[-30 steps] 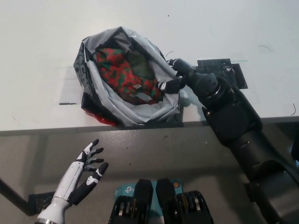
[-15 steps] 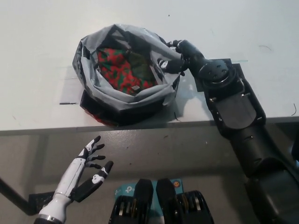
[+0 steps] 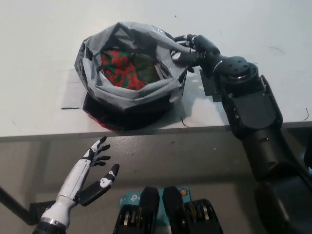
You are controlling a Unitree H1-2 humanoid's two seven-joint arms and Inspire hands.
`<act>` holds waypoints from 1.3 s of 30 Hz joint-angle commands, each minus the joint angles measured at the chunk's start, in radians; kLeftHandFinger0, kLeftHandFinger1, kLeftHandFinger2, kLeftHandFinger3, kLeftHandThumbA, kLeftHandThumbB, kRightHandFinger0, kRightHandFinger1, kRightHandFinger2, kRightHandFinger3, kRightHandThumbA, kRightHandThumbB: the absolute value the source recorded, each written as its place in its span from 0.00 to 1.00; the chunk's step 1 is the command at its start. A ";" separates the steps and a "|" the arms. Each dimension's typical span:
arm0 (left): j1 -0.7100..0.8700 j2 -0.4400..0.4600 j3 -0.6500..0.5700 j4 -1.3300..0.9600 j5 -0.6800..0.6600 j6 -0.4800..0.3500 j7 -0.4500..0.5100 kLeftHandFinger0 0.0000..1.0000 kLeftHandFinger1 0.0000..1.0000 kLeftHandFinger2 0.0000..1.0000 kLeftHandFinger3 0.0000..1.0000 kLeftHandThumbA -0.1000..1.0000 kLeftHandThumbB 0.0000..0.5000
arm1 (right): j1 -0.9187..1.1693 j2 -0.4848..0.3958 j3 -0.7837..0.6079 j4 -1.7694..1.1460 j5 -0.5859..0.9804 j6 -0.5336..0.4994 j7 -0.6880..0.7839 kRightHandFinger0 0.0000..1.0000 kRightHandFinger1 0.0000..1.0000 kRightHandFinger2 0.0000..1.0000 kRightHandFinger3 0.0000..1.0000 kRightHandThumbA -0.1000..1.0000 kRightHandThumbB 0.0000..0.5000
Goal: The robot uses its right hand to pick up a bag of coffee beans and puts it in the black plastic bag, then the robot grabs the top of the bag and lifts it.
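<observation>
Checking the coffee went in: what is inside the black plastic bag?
A red and green patterned coffee bag lies inside the black plastic bag. Its lower part is hidden by the bag's folded rim.

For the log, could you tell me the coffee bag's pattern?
Red and green print, seen in the head view: coffee bag.

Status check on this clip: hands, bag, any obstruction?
Right hand shut on black plastic bag rim. Coffee bean bag inside. Left hand open, below table edge. No obstruction seen.
</observation>
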 commanded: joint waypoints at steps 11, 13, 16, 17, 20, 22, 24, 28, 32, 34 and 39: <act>-0.010 0.016 -0.002 -0.015 0.018 0.006 -0.005 0.79 0.77 0.88 1.00 0.64 0.19 | -0.252 0.082 -0.046 -0.039 0.192 0.008 -0.024 0.00 0.29 0.73 0.59 0.57 0.17; -0.013 0.016 -0.001 -0.009 0.011 0.003 -0.007 0.80 0.78 0.89 1.00 0.63 0.18 | -0.283 0.086 -0.043 -0.022 0.195 0.008 -0.035 0.00 0.32 0.76 0.58 0.56 0.15; -0.016 0.015 -0.001 -0.005 0.005 -0.005 -0.006 0.78 0.77 0.87 1.00 0.61 0.18 | -0.316 0.097 -0.053 0.000 0.217 0.008 -0.055 0.00 0.30 0.69 0.50 0.52 0.18; -0.017 0.015 0.000 -0.004 0.003 -0.006 -0.007 0.78 0.76 0.87 1.00 0.60 0.17 | -0.327 0.100 -0.055 0.010 0.226 0.008 -0.059 0.00 0.27 0.67 0.47 0.51 0.17; -0.022 0.013 -0.001 0.007 0.000 -0.019 -0.004 0.78 0.76 0.87 1.00 0.58 0.15 | -0.361 0.106 -0.052 0.035 0.235 0.008 -0.065 0.00 0.22 0.61 0.42 0.51 0.18; -0.018 0.012 -0.003 0.009 0.010 -0.026 0.003 0.78 0.75 0.86 1.00 0.60 0.19 | -0.387 0.113 -0.043 0.053 0.234 0.008 -0.070 0.00 0.20 0.59 0.40 0.50 0.15; -0.016 0.012 -0.005 0.008 0.020 -0.021 0.006 0.80 0.76 0.86 1.00 0.61 0.20 | -0.424 0.118 -0.028 0.073 0.224 0.008 -0.071 0.00 0.20 0.58 0.39 0.51 0.11; -0.015 0.010 -0.005 0.004 0.011 -0.017 0.000 0.78 0.75 0.86 1.00 0.60 0.18 | -0.484 0.123 -0.035 0.108 0.241 0.008 -0.075 0.00 0.15 0.56 0.45 0.53 0.09; -0.008 0.006 -0.009 -0.002 0.012 -0.013 -0.002 0.77 0.75 0.86 1.00 0.59 0.19 | -0.558 0.126 -0.065 0.149 0.271 0.008 -0.091 0.00 0.15 0.60 0.56 0.50 0.08; -0.006 0.006 -0.012 -0.002 0.015 -0.019 -0.001 0.76 0.74 0.86 1.00 0.59 0.19 | -0.582 0.126 -0.074 0.149 0.279 0.008 -0.099 0.00 0.15 0.62 0.64 0.46 0.11; -0.007 0.004 -0.019 0.004 0.013 -0.026 -0.002 0.75 0.73 0.84 1.00 0.58 0.20 | -0.694 0.106 -0.094 0.178 0.291 0.008 -0.109 0.00 0.19 0.65 0.66 0.43 0.11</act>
